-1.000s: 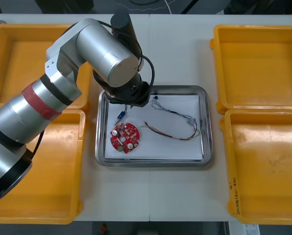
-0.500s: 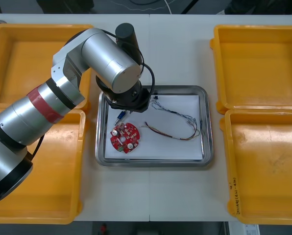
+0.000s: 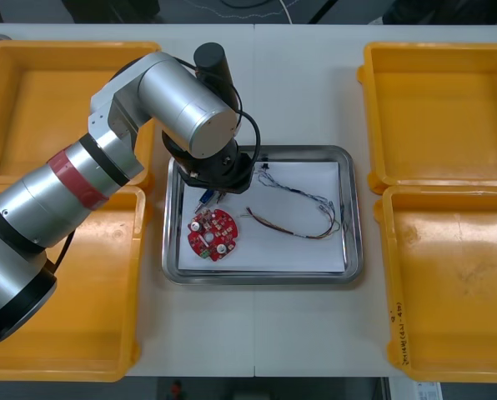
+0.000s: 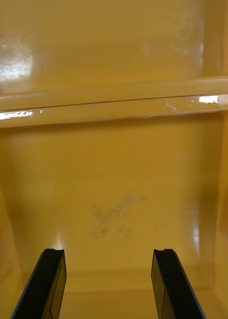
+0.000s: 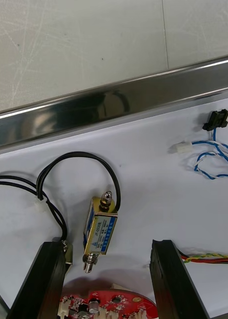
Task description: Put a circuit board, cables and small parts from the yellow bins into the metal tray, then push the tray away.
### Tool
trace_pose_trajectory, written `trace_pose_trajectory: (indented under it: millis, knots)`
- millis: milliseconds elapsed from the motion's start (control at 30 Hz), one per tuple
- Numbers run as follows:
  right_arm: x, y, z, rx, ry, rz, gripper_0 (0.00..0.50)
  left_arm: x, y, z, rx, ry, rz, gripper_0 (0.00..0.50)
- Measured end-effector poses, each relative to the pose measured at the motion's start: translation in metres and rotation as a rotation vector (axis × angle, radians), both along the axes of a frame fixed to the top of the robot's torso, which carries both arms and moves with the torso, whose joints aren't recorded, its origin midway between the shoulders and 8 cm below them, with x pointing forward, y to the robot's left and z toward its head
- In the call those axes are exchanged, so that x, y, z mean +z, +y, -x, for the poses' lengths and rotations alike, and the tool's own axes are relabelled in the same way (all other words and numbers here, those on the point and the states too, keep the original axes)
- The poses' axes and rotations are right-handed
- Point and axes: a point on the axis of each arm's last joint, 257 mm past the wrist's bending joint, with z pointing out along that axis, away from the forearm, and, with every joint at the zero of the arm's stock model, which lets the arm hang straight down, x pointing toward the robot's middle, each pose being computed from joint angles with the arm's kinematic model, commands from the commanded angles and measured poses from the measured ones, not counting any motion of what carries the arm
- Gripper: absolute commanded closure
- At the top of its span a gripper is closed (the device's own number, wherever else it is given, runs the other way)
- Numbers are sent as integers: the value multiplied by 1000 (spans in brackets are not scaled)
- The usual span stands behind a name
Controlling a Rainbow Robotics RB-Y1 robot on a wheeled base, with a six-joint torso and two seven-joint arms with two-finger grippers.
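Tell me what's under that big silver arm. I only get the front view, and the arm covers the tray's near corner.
Observer: The left hand hangs open there. A small metal part with a blue label lies between its fingers, not gripped.
Operator: Is that part loose?
Observer: No, a black cable runs from it and curls in a loop towards the tray's rim.
Operator: And where is the robot's other hand?
Observer: The right hand hangs open over a yellow bin, holding nothing; the bin floor below it has a dark smudge.
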Motion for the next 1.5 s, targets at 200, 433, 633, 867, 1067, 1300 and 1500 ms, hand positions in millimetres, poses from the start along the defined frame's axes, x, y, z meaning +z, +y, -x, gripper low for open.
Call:
trace_pose_trajectory:
  millis: [200,433,633,867,1067,1300,1500]
  knots:
    - [0,0,0,1,-1,1,0,1,0,0,0,-1,0,0]
    - [0,2,0,6,1,-3,0,9,5,7,2,16,-20,0]
    - [2,6,1,22,-4,-4,0,32,15,15,25,41,-20,0]
    - [7,20,2,80,-11,15,0,77,32,26,61,47,15,0]
    - [7,56,5,212,6,26,0,111,45,30,57,-25,69,0]
    - [11,103,8,395,27,56,0,115,94,38,89,-92,48,0]
    - [12,145,8,547,25,118,0,101,139,48,162,-66,52,0]
